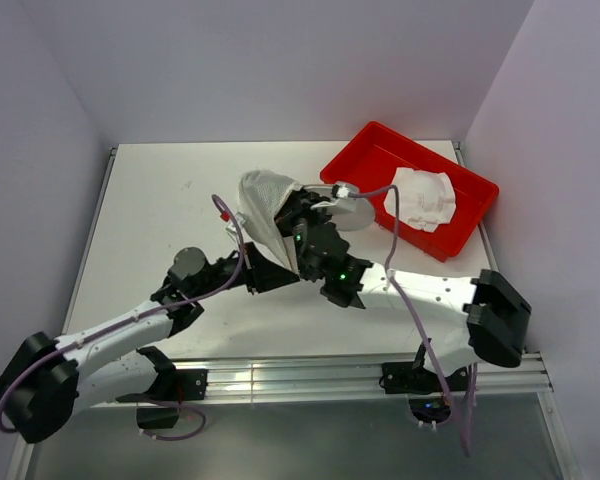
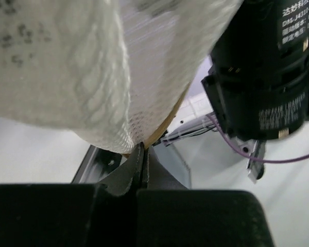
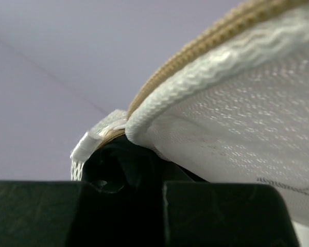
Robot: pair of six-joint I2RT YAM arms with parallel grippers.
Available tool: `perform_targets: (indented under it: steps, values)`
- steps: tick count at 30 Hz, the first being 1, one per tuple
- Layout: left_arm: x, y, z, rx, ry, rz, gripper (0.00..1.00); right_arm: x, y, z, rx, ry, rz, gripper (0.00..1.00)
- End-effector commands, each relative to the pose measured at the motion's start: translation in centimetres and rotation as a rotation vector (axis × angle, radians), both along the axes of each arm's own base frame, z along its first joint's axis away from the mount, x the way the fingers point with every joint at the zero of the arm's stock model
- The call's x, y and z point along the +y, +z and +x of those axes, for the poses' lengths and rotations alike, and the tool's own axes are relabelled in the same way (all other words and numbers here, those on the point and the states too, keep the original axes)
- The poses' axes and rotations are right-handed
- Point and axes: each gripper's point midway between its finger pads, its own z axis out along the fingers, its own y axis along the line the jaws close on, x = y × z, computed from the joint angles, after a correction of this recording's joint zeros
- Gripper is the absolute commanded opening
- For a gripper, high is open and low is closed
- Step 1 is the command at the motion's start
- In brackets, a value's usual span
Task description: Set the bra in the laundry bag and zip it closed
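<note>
The laundry bag [image 1: 263,203], a whitish mesh pouch with a tan-edged rim, is held up off the table between both arms. My left gripper [image 1: 268,262] grips it from below. In the left wrist view its jaws [image 2: 143,150] are pressed together on the tan rim, with the mesh [image 2: 92,67] hanging above. My right gripper [image 1: 302,224] is at the bag's open side, shut on the rim. There the white cord edge [image 3: 195,87] and the tan zipper [image 3: 206,43] run over its dark fingers [image 3: 139,159]. The bra [image 1: 426,197], white and crumpled, lies in the red tray, apart from both grippers.
The red plastic tray [image 1: 380,150] sits at the back right of the white table [image 1: 160,200]. The bag's round flat end [image 1: 352,211] hangs open beside the tray. The right arm's wrist motor [image 2: 262,77] is close beside the bag. Walls close in the table's sides.
</note>
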Motion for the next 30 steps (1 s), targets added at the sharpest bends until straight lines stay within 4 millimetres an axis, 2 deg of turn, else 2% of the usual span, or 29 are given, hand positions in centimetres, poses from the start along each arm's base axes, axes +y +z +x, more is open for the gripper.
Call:
perform_targets:
  steps: [1, 2, 4, 5, 7, 8, 10, 11, 12, 13, 14, 15, 16, 17, 19, 20, 22, 23, 25, 26, 27, 28, 29, 30]
  values:
    - [-1.7, 1.3, -2.7, 0.006, -0.119, -0.128, 0.00, -0.4, -2.6, 1.8, 0.091, -0.151, -0.045, 0.00]
    - [-2.0, 2.4, -3.5, -0.028, -0.148, -0.189, 0.00, -0.4, -4.0, 2.0, 0.112, -0.173, -0.079, 0.00]
    - [-1.6, 2.0, -3.8, 0.013, -0.142, -0.229, 0.00, -0.8, -7.0, 2.0, 0.163, -0.186, -0.137, 0.00]
    - [-1.2, 2.3, -4.1, 0.006, -0.135, -0.255, 0.00, -1.1, -7.7, 1.8, 0.176, -0.181, -0.146, 0.00]
    - [-0.4, 1.3, -3.6, 0.021, -0.073, -0.249, 0.00, -2.2, -10.8, 1.3, 0.226, -0.188, -0.209, 0.00]
    - [0.1, 1.6, -3.6, 0.008, -0.051, -0.256, 0.00, -2.7, -11.4, 1.1, 0.239, -0.195, -0.220, 0.00]
    - [0.6, -0.2, -2.7, 0.033, 0.026, -0.205, 0.00, -4.0, -13.4, 0.7, 0.279, -0.203, -0.282, 0.00]
    - [1.3, 0.3, -2.5, 0.017, 0.059, -0.210, 0.00, -4.5, -13.5, 0.4, 0.287, -0.207, -0.286, 0.00]
    - [1.6, -0.2, -1.8, 0.028, 0.099, -0.183, 0.00, -4.6, -14.2, 0.1, 0.301, -0.183, -0.326, 0.01]
    - [1.9, -3.7, -0.1, 0.102, 0.194, -0.043, 0.00, -4.6, -14.5, 0.0, 0.313, -0.162, -0.367, 0.04]
    - [2.7, -4.0, 0.8, 0.104, 0.259, -0.004, 0.00, -4.9, -15.1, -0.2, 0.341, -0.159, -0.390, 0.06]
    - [3.2, -4.4, 1.5, 0.115, 0.311, 0.037, 0.00, -4.7, -15.5, -0.4, 0.364, -0.136, -0.408, 0.14]
    - [3.8, -6.0, 1.8, 0.137, 0.343, 0.100, 0.00, -4.8, -16.2, -0.8, 0.385, -0.119, -0.457, 0.18]
    - [4.5, -6.3, 2.3, 0.140, 0.374, 0.103, 0.00, -5.0, -17.0, -0.9, 0.410, -0.118, -0.480, 0.21]
    - [5.0, -7.0, 2.4, 0.161, 0.384, 0.109, 0.00, -4.9, -17.9, -1.2, 0.443, -0.089, -0.535, 0.35]
    - [5.3, -8.0, 2.6, 0.178, 0.390, 0.121, 0.00, -5.1, -18.7, -1.4, 0.469, -0.091, -0.573, 0.38]
    - [5.7, -8.9, 2.7, 0.195, 0.398, 0.134, 0.00, -4.4, -19.1, -1.8, 0.498, -0.034, -0.615, 0.53]
    - [6.0, -10.0, 2.8, 0.208, 0.404, 0.138, 0.00, -4.0, -18.7, -1.8, 0.500, -0.018, -0.629, 0.59]
    - [6.3, -10.7, 2.9, 0.232, 0.404, 0.122, 0.00, -3.6, -18.9, -2.3, 0.514, 0.039, -0.675, 0.69]
    - [7.0, -11.8, 3.2, 0.257, 0.421, 0.131, 0.00, -3.0, -19.2, -2.6, 0.525, 0.097, -0.715, 0.77]
    - [6.9, -11.5, 3.1, 0.254, 0.399, 0.107, 0.00, -2.0, -18.2, -2.6, 0.523, 0.143, -0.736, 0.82]
    - [7.1, -11.7, 3.1, 0.259, 0.397, 0.103, 0.00, -2.0, -18.8, -3.3, 0.565, 0.188, -0.802, 0.85]
    - [7.5, -12.0, 3.4, 0.269, 0.408, 0.103, 0.00, -1.0, -17.9, -3.7, 0.568, 0.249, -0.805, 0.86]
    - [7.6, -11.9, 3.4, 0.261, 0.399, 0.099, 0.00, -0.8, -17.8, -4.3, 0.570, 0.301, -0.827, 0.87]
